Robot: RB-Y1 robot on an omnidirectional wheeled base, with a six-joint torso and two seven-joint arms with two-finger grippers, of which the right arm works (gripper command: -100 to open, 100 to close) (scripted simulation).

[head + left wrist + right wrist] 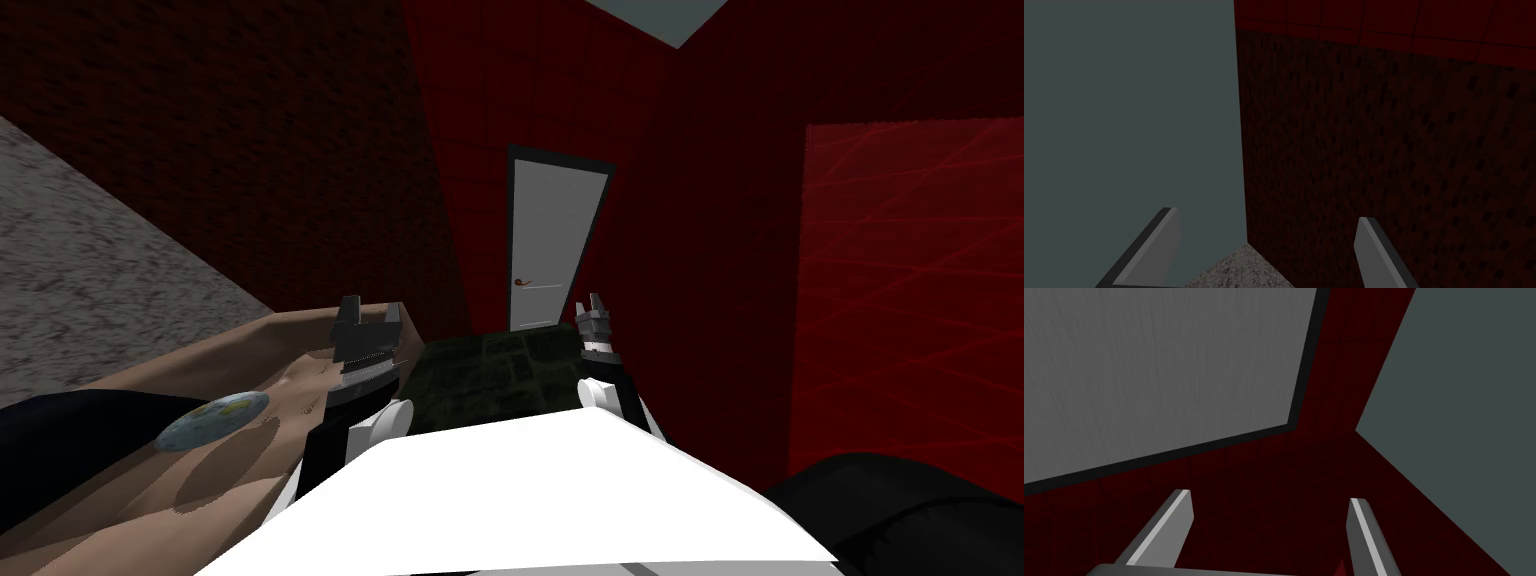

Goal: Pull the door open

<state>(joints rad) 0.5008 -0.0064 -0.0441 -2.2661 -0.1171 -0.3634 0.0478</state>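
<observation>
Two pincers, both spread, nothing held. Left pincer [369, 314] sits lower centre-left of head frame, over a tan surface [250, 350]. Door [555, 230] is dead centre, shut, grey in a dark frame, well ahead of both. Lever [522, 283] is on its left edge, small and reddish. Right pincer [594, 305] is just right of centre, nearer the lever. Likely a rigid, heavyish panel hinged on the right. Grab the lever; it's thin and may slip.

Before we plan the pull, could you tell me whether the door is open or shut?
Shut: the grey door fills its dark frame, no gap showing.
</observation>
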